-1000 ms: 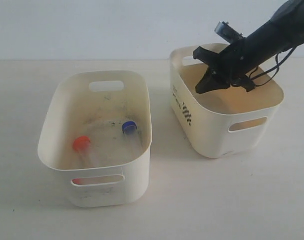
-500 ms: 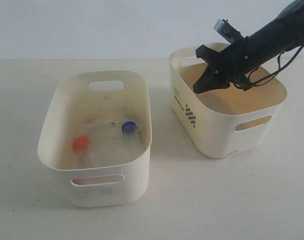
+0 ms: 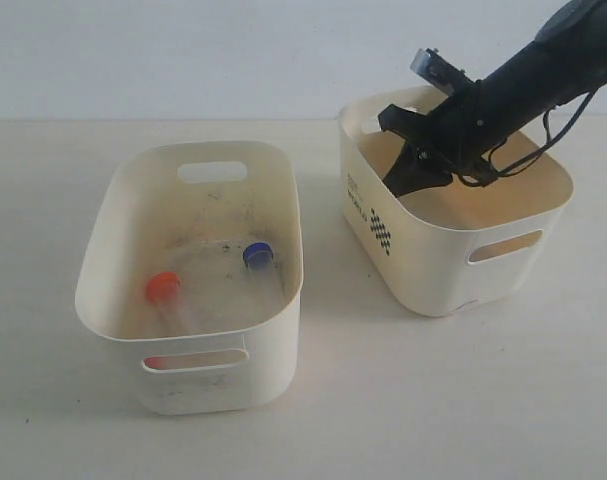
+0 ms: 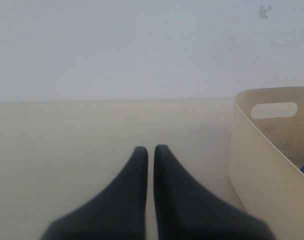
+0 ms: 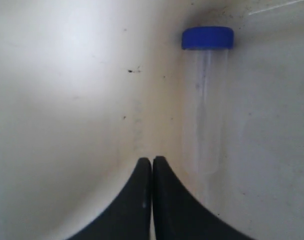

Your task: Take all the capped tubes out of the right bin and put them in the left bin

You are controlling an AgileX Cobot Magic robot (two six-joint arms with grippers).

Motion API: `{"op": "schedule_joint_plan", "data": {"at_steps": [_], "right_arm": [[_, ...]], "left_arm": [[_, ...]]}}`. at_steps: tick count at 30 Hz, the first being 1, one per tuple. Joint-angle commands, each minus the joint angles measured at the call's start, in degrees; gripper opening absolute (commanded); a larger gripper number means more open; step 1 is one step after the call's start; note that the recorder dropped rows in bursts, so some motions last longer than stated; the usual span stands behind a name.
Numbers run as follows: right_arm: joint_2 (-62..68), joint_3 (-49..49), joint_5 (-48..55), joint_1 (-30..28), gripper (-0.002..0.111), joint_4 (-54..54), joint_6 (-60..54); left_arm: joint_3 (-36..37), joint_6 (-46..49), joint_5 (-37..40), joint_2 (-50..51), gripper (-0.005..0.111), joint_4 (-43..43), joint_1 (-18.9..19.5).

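A blue-capped tube [image 5: 204, 105] lies on the floor of the right bin [image 3: 433, 262]. My right gripper [image 3: 395, 182] is lowered inside that bin near its left end. It is shut and empty, and its tips [image 5: 152, 161] sit just beside the tube's bottom end. The exterior view shows no tube in the right bin because the wall and arm block it. The left bin [image 3: 273, 345] holds an orange-capped tube [image 3: 164, 289] and a blue-capped tube [image 3: 258, 255]. My left gripper [image 4: 150, 149] is shut and empty above the table, with the left bin [image 4: 257, 165] off to one side.
The bins stand side by side on a pale table [image 3: 383, 400] with a gap between them. A white wall [image 3: 183, 50] runs behind. The right arm [image 3: 523, 80] slants down from the upper right across the right bin's rim.
The right gripper has moved a little leftward inside the right bin. That bin has shifted slightly to the right. The tubes in the left bin have not moved.
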Motion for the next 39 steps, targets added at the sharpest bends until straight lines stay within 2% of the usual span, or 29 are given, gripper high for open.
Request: {"op": "schedule_joint_plan", "data": {"at_steps": [1, 12, 15, 17, 20, 22, 32, 39], "right_arm": [[-1.2, 0.2, 0.1, 0.0, 0.000, -3.6, 1.9], [-11.5, 0.2, -2.4, -0.1, 0.000, -4.8, 2.7], [-15.8, 0.2, -5.7, -0.1, 0.000, -14.8, 8.3], [-18.2, 0.2, -7.0, -0.1, 0.000, -26.5, 14.5], [-20.0, 0.2, -6.2, -0.2, 0.000, -40.9, 22.1], [-20.3, 0.2, -5.2, -0.8, 0.000, -46.7, 24.6], [-18.4, 1.6, 0.8, -5.3, 0.000, -51.3, 26.5], [-18.4, 10.8, -4.6, -5.3, 0.000, -50.4, 26.6]], "left_arm": [[-0.2, -0.2, -0.6, 0.2, 0.004, -0.1, -0.1], [-0.2, -0.2, -0.6, 0.2, 0.004, -0.1, -0.1], [-0.2, -0.2, -0.6, 0.2, 0.004, -0.1, -0.1], [-0.2, -0.2, -0.6, 0.2, 0.004, -0.1, -0.1], [-0.2, -0.2, -0.6, 0.2, 0.004, -0.1, -0.1], [-0.2, -0.2, -0.6, 0.2, 0.004, -0.1, -0.1], [-0.2, -0.2, -0.6, 0.2, 0.004, -0.1, -0.1], [-0.2, -0.2, -0.6, 0.2, 0.004, -0.1, -0.1]]}}
